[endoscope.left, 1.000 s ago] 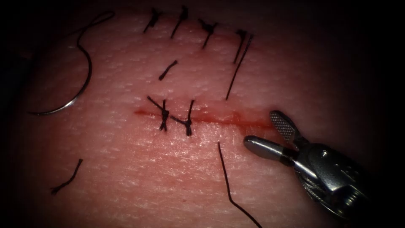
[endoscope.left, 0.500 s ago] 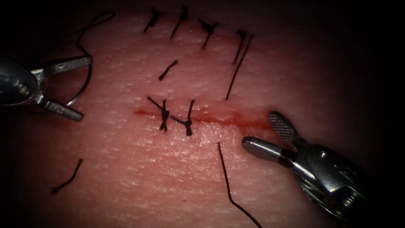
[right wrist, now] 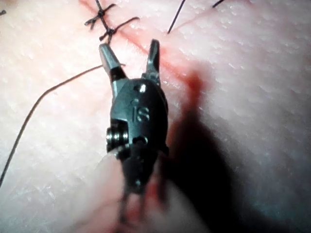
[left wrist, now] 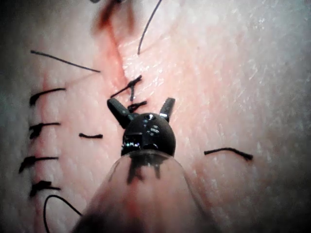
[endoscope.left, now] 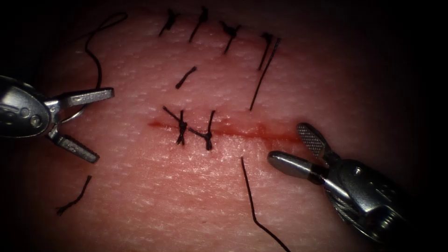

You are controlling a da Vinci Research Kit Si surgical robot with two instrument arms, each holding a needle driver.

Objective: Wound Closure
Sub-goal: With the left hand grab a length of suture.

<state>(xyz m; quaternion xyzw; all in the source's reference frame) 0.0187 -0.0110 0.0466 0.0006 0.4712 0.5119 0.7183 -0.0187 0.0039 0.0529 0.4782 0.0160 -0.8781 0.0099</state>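
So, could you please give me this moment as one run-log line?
left claw: open, empty, over needle | needle: lying on tissue, left of cut | right claw: open, empty, at cut's right end

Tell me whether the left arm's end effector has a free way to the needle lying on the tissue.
Probably yes. The left end effector is open, holds nothing, and straddles the needle, which lies loose on the tissue left of the cut. Nothing sits between them; the right end effector is open, far off.
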